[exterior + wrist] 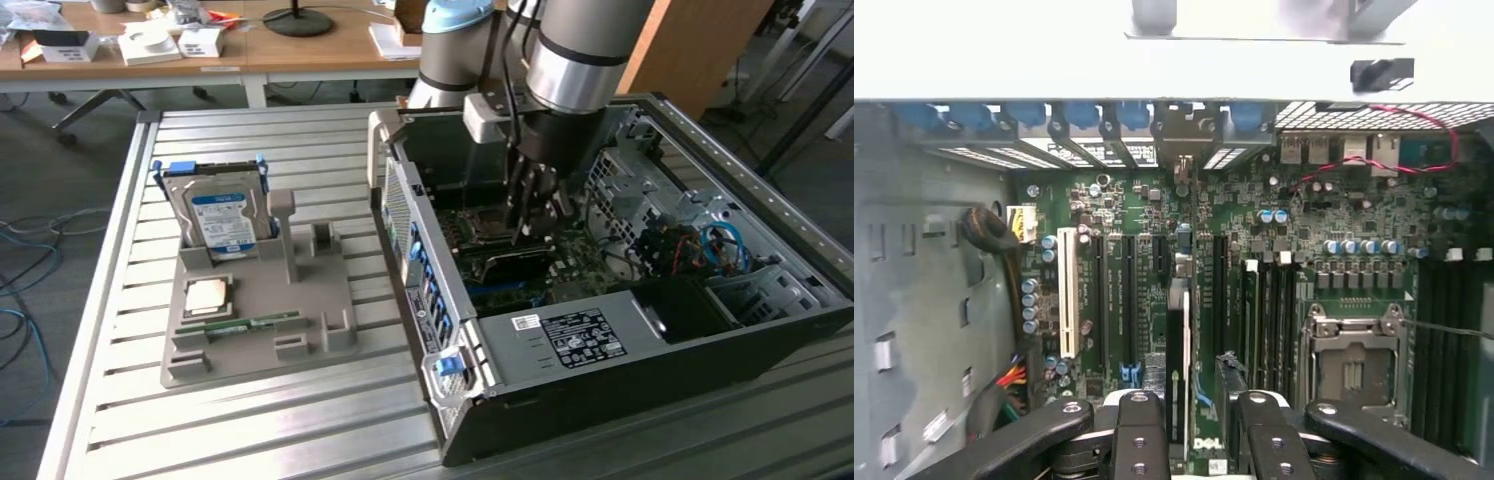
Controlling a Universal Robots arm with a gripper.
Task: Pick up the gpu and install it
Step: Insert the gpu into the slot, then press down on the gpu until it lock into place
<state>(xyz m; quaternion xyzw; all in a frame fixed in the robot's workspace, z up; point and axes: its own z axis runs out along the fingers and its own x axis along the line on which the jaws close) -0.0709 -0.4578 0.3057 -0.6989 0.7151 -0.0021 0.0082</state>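
Note:
The gpu [1179, 345] stands edge-on among the black expansion slots of the green motherboard [1334, 215], its far end towards the case's rear wall. My gripper [1201, 405] is low inside the open computer case [561, 335] and straddles the card. Its jaws are open: one finger [1139, 430] is close beside the card, and the other finger [1266, 435] stands apart from it with a visible gap. In the exterior view the gripper [534, 205] hangs over the middle of the motherboard, next to the processor socket [487, 228].
On the exterior view's left, a grey holder tray [254, 345] carries a silver hard drive [220, 215], a processor chip [207, 293] and a green memory stick [240, 325]. Its upright centre post [286, 215] is bare. Drive cages and blue cables [721, 245] crowd the case's far side.

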